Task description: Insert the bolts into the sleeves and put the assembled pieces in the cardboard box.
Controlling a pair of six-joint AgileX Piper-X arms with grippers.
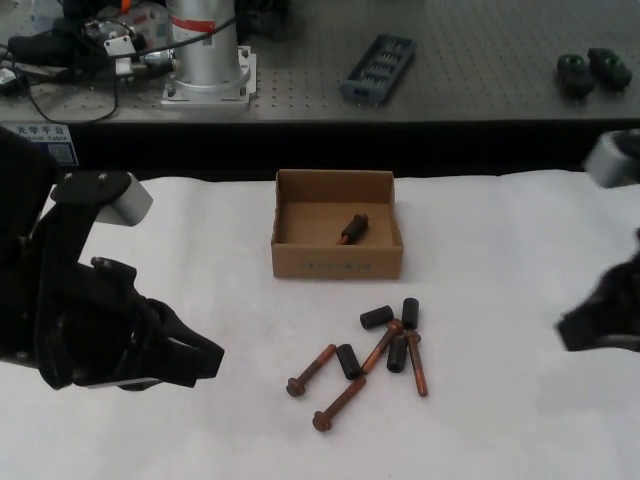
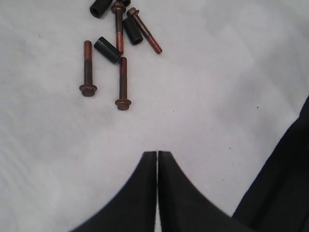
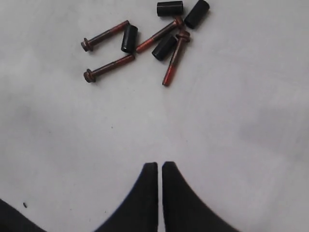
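Zero load at left jaws or right jaws: fingertips (image 2: 148,164) drawn together, left nearly still, right moving quickly above white sheet (image 1: 500,300), likely to leave the heap reachable from both sides. At 3 o'clock from left jaws, 9 o'clock from right jaws: four loose bolts (image 1: 311,369) and four loose sleeves (image 1: 377,317), heaped, none mated. At 12 o'clock from heap: cardboard box (image 1: 337,264), one assembled piece (image 1: 352,228) inside, roughly one of five done. Right jaws cropped at high-view edge; contacts within heap hard to resolve.

Bright, even light from above. Ahead of my left gripper (image 2: 157,153), white sheet (image 2: 217,72) pale, mildly glary; bolts (image 2: 123,79) cast faint soft shadows.
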